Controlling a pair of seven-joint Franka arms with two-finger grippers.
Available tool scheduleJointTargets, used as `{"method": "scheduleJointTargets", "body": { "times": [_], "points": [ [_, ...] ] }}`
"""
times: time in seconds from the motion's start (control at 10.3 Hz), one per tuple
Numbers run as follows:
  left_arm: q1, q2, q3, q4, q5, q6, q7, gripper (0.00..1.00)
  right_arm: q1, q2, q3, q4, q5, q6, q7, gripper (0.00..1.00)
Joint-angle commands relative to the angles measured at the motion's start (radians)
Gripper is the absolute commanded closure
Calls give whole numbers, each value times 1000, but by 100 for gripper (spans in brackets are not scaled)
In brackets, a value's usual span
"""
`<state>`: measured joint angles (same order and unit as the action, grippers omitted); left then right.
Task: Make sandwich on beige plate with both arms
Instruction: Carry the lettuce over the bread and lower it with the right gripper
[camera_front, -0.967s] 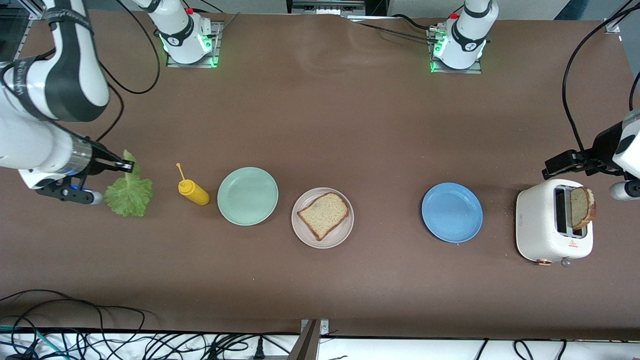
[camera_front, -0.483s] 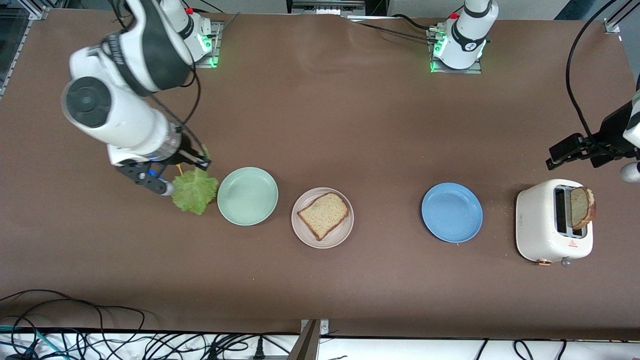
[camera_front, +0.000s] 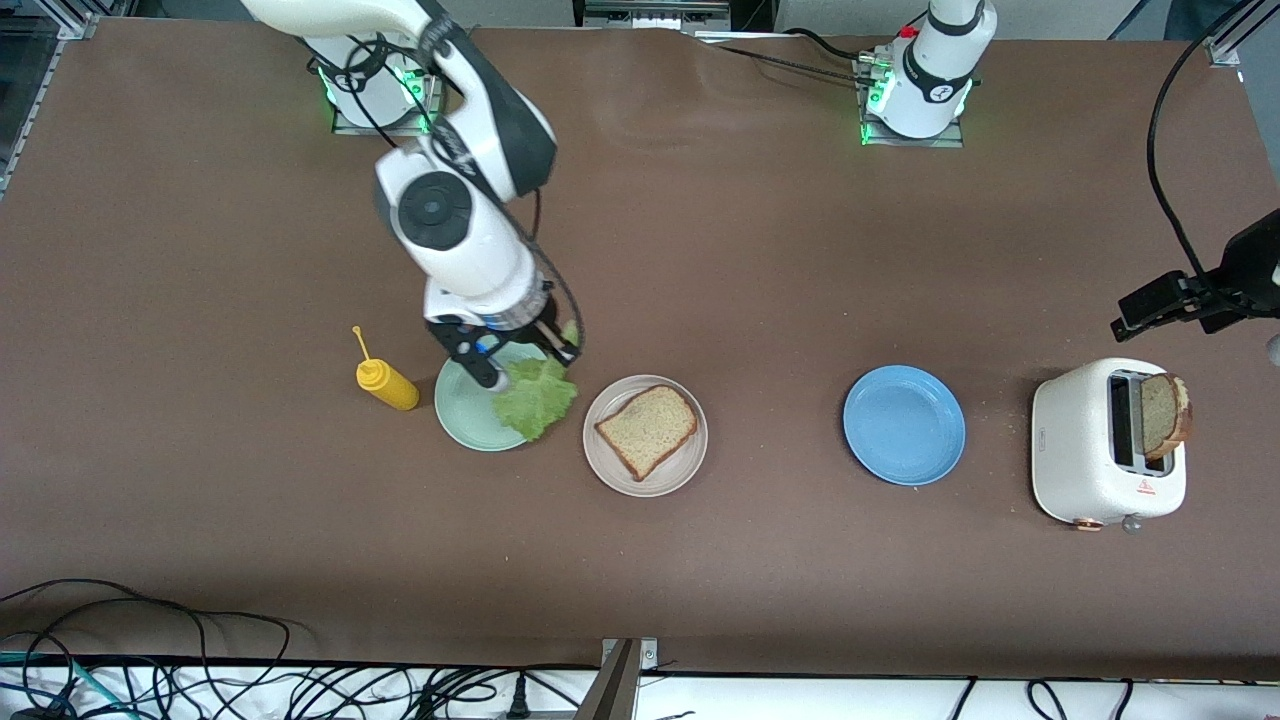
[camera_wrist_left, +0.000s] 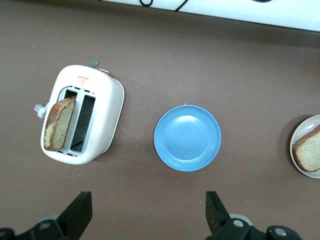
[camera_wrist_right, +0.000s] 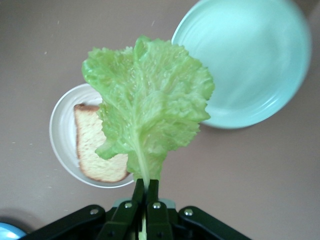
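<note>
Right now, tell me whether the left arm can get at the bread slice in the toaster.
Probably yes. The left tool is open and hangs above the table beside the toaster; the bread slice sticks up from its slot with nothing over it.

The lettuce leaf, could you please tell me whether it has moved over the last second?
Yes. The lettuce leaf, pinched in the right claw, passed the mustard bottle and now hangs over the mint-green plate.

**Colours on the table**

The table (camera_front: 700, 250) is plain dull brown; the lettuce (camera_front: 537, 398) is ruffled bright green with a paler rib; one plate (camera_front: 462, 420) is mint green, another (camera_front: 904, 425) is blue, the third (camera_front: 692, 462) is cream-beige; the bread (camera_front: 647, 429) on it is speckled tan with a dark crust; the bottle (camera_front: 387, 383) is yellow; the toaster (camera_front: 1085, 455) is white; the arms are glossy white with black joints and black tools.
</note>
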<state>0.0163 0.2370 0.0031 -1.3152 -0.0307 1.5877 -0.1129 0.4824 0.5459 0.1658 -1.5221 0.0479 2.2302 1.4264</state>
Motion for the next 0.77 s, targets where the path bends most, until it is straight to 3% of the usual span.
{"method": "scheduleJointTargets", "body": {
  "times": [0.0, 0.39, 0.68],
  "points": [
    [4, 8, 3, 1, -9, -5, 21, 0, 37, 74, -8, 37, 3, 138, 112, 100],
    [10, 18, 5, 2, -9, 0, 21, 0, 82, 236, -6, 39, 3, 559, 147, 100],
    [10, 19, 5, 1, -8, 0, 21, 0, 97, 302, -8, 37, -2, 687, 135, 100]
  ]
}}
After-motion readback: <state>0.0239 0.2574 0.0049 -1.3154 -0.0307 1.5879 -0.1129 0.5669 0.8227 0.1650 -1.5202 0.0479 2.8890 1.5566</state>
